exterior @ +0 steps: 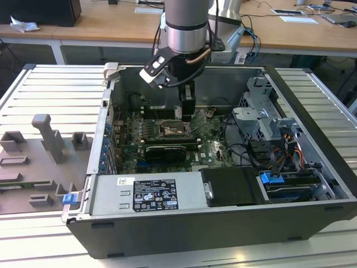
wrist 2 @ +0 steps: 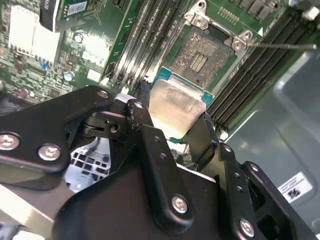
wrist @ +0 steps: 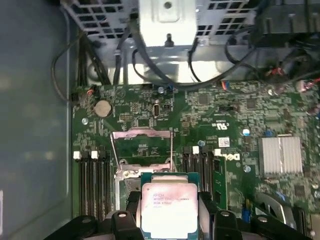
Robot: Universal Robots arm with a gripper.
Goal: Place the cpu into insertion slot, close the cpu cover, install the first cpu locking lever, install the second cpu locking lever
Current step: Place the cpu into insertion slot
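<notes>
In the exterior view, an open computer case (exterior: pixel 312 167) filled the frame, its green motherboard (exterior: pixel 215 151) lying flat inside. The arm reached down from the upper centre, and the gripper (exterior: pixel 188 109) hung inside the case. The insertion slot (exterior: pixel 170 131) sat at the centre of the frame, just below the gripper and slightly toward the exterior view's left.

In the second wrist view, the gripper (wrist 2: pixel 172 120) was narrowed onto the cpu (wrist 2: pixel 175 105), one black finger pressed against each of two opposite edges. The chip's pale metal top faced the camera. Close beyond the chip lay the insertion slot (wrist 2: pixel 200 55), a bare dark square inside a silver rim, with long memory slots (wrist 2: pixel 150 35) alongside.

In the first wrist view, the cpu (wrist: pixel 169 207) sat clamped in the gripper (wrist: pixel 169 210), its edges running parallel to the socket's rim. The chip covered the near part of the insertion slot (wrist: pixel 131 175), so the slot lay underneath and a little ahead. The cpu cover (wrist: pixel 142 133) stood swung open on the slot's far side. The chip did not look seated.
</notes>
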